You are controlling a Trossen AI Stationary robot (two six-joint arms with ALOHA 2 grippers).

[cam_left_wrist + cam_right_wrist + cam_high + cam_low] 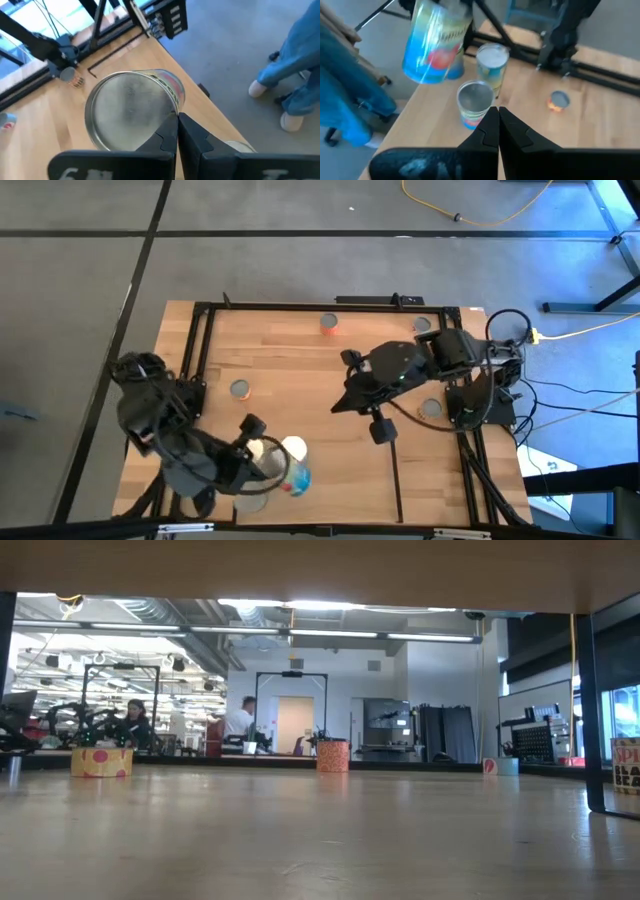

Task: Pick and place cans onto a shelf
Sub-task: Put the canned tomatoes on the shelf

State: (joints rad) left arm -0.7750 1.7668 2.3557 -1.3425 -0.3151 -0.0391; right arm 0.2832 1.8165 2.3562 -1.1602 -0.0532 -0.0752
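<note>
Left gripper [177, 131]: fingers pressed together against a can [131, 107], gripping it by its rim.
Right gripper [498, 125]: pressed together, empty, above table [300, 380].

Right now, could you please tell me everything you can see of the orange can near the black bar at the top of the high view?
The orange can is a small cylinder standing upright on the light wood. Its round top looks grey and metallic, and its side glows bright orange where it shows. It stands just inside the thin black bar along that edge, roughly midway along it. It stands alone, with no gripper or other can touching it. Any label print is too small to read.
</note>
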